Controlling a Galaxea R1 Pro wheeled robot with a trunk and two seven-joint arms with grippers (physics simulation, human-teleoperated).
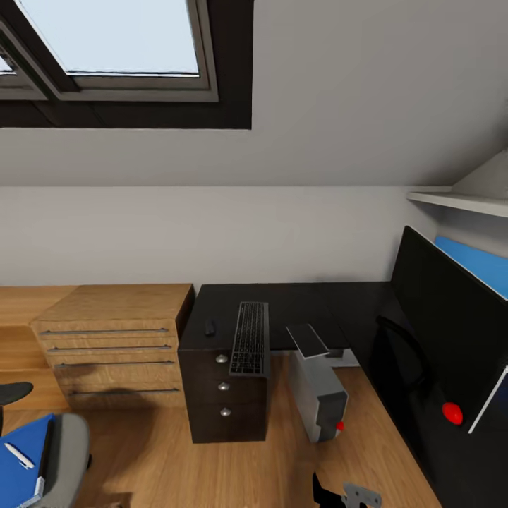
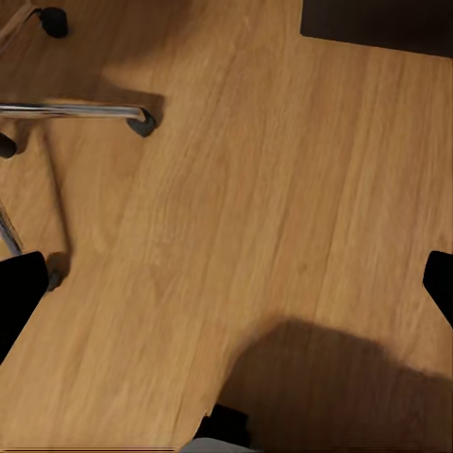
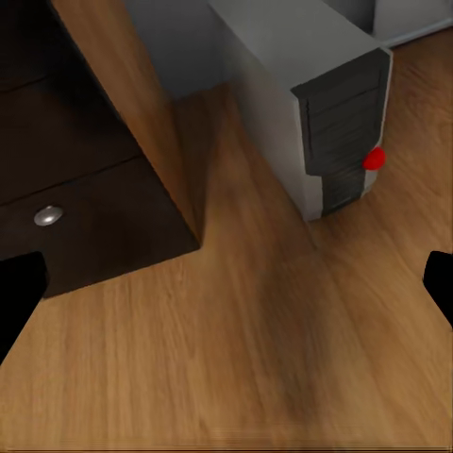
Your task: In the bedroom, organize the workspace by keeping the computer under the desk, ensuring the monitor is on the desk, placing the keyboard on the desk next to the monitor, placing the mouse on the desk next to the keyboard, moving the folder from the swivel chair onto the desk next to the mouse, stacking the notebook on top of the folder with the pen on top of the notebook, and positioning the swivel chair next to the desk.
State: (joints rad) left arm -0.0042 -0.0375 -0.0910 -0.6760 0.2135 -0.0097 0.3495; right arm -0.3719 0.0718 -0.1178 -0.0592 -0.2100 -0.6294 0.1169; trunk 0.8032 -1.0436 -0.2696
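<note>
computer [image 3: 311, 104] near open right gripper [image 3: 226, 283]

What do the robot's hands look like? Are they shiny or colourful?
Not colourful. In the left wrist view, the left gripper shows two plain black fingertips, flat and blocky. The right gripper has the same black fingertips. Low in the head view there is a black part beside a grey metal bracket with small holes; which arm it belongs to is unclear. No cables or markings are visible.

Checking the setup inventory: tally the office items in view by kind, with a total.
Computer: 1
Monitor: 1
Keyboard: 1
Mouse: 1
Folder: 1
Pen: 1
Swivel chair: 1
Total: 7
</note>
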